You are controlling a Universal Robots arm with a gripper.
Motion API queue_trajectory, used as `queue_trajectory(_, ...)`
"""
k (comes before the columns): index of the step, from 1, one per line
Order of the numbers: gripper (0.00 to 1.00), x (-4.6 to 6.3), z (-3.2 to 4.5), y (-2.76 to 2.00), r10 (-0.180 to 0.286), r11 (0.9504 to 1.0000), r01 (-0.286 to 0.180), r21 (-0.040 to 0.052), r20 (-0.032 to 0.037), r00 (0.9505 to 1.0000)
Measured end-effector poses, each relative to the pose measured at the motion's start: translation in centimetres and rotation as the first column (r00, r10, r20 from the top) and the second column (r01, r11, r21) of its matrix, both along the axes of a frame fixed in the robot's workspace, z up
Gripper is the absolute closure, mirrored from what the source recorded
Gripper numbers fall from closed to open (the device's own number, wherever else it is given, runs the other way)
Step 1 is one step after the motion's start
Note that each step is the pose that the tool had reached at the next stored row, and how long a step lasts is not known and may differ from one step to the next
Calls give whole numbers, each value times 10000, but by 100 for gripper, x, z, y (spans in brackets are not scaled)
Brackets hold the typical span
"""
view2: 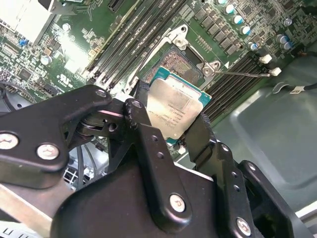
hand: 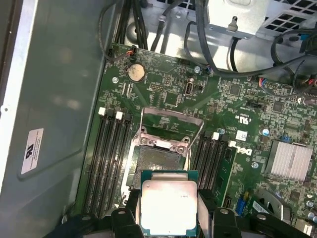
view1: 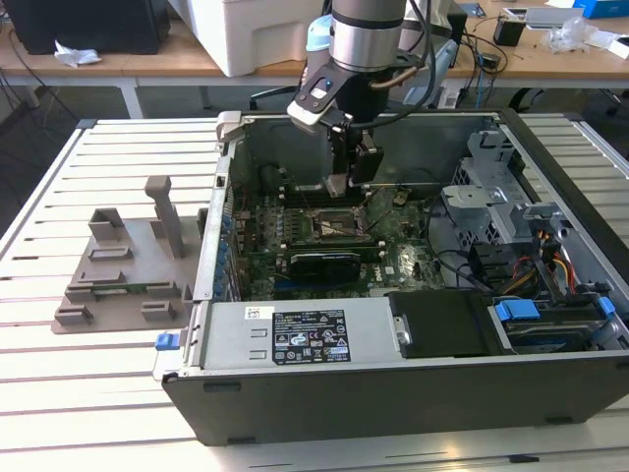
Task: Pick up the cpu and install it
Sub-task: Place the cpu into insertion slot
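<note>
In both wrist views the cpu (view2: 174, 108) (hand: 168, 207), a flat silvery square with a thin green rim, is clamped by its edges between the black fingers (view2: 143, 130) (hand: 222, 219). My gripper (view2: 172, 116) (hand: 171, 220) (view1: 349, 182) is shut on it. It hangs just above the motherboard inside the open computer case (view1: 393, 393). The dark, metal-framed socket (hand: 161, 161) (view2: 179, 63) (view1: 339, 226) lies below and slightly beyond the chip, with its load plate (hand: 171, 126) flipped open. The chip is close to the socket and offset from it, not seated.
Rows of memory slots (hand: 109, 158) flank the socket. A silver heatsink (hand: 292, 161) and cables (view1: 550, 265) with drive bays sit toward the exterior view's right. A grey plastic tray with upright posts (view1: 128, 270) stands on the slatted table at the exterior view's left of the case.
</note>
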State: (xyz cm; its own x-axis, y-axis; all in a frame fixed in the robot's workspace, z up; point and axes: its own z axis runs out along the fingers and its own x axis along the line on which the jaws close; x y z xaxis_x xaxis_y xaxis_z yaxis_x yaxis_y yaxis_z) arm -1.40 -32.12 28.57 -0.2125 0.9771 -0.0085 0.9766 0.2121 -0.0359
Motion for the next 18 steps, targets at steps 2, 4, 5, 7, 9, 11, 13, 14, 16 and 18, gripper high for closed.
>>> queue_trajectory(2,46,0,0,0,-170,9999,170,-1,0,9999)
queue_trajectory(4,46,0,0,0,-374,9993,374,-2,0,9993)
queue_trajectory(5,46,0,-1,0,-446,9990,446,-3,0,9990)
queue_trajectory(7,46,0,0,0,-539,9985,539,-5,0,9985)
queue_trajectory(9,46,0,-1,0,-705,9975,705,-8,0,9975)
queue_trajectory(11,46,0,-1,0,-800,9968,800,-10,0,9968)
queue_trajectory(13,46,0,-1,0,-959,9954,959,-14,1,9954)
queue_trajectory(14,46,0,-1,0,-1001,9950,1001,-15,1,9950)
queue_trajectory(16,46,0,-1,0,-1081,9941,1081,-26,2,9941)
queue_trajectory(18,46,1,-1,0,-1154,9933,1154,-118,12,9933)
